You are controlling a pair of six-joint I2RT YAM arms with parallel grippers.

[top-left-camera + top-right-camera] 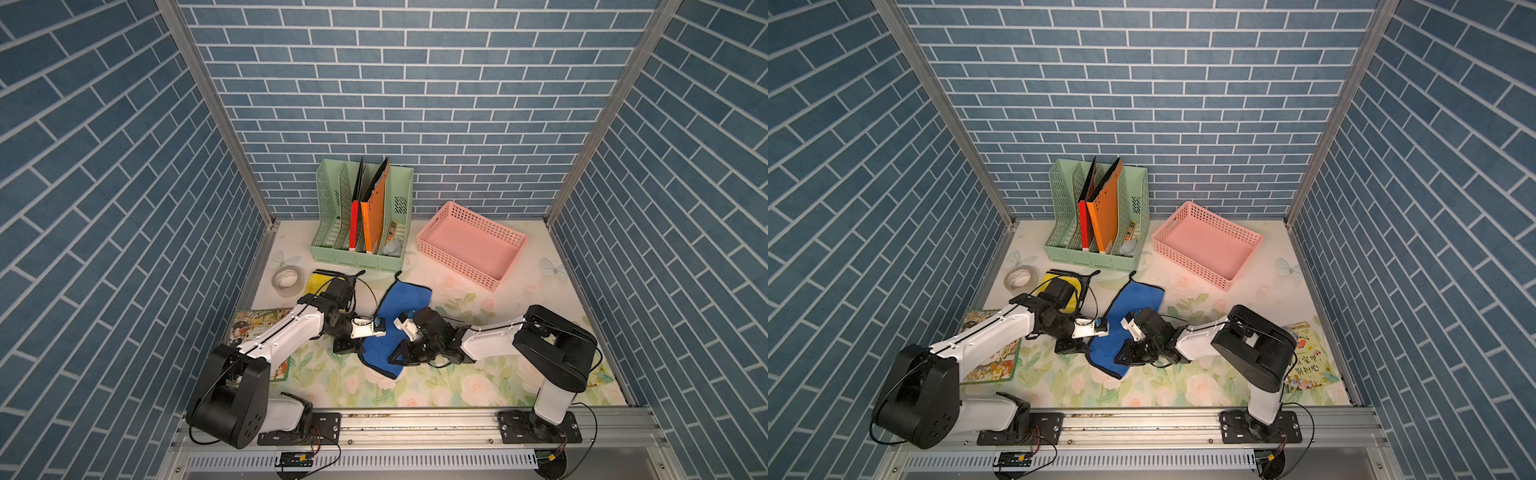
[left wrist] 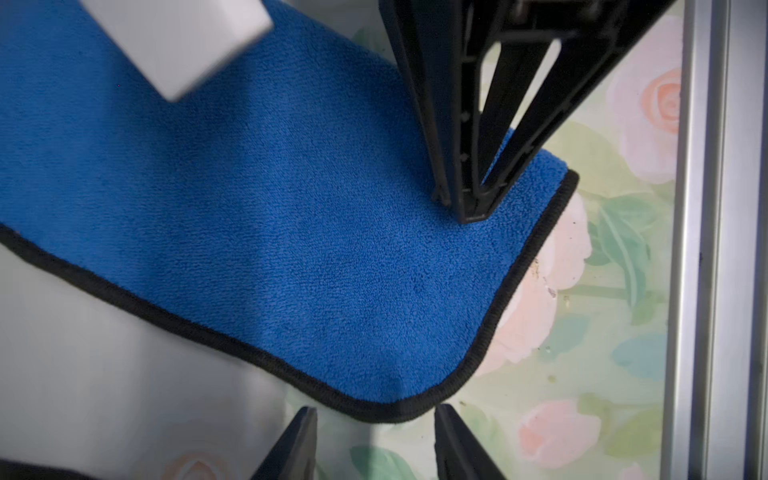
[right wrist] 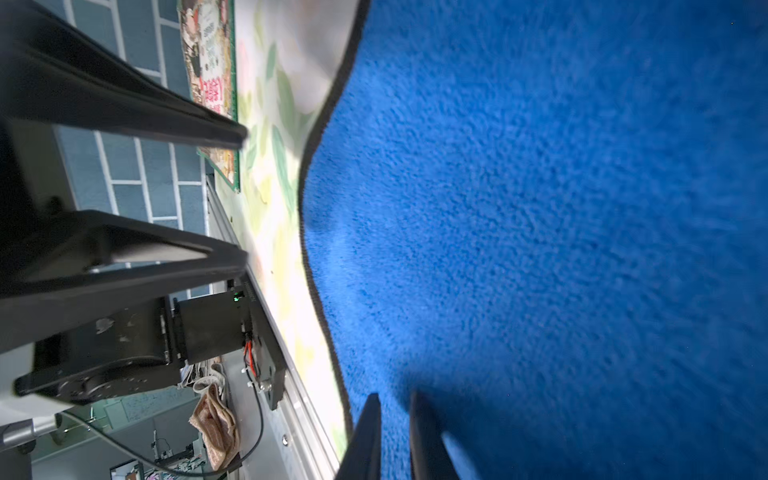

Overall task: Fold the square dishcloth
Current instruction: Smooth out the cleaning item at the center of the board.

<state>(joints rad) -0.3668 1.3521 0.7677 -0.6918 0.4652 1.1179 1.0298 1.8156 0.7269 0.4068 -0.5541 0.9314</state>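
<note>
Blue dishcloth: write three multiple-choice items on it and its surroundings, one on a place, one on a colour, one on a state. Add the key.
1. Relative to the pink plastic mesh basket, the blue terry dishcloth lies:
A. inside it
B. outside it, nearer the robot's bases
C. farther back than it

2. The dishcloth's sewn edging is:
A. white
B. yellow
C. black

3. The left gripper is:
A. open, holding nothing
B. shut on the dishcloth
C. shut on the basket's rim

Key:
1 B: both top views show the dishcloth spread between the two arms, in front of the basket.
2 C: the left wrist view shows a black border along the blue pile.
3 A: its fingers stand apart with nothing clamped between them.
</note>
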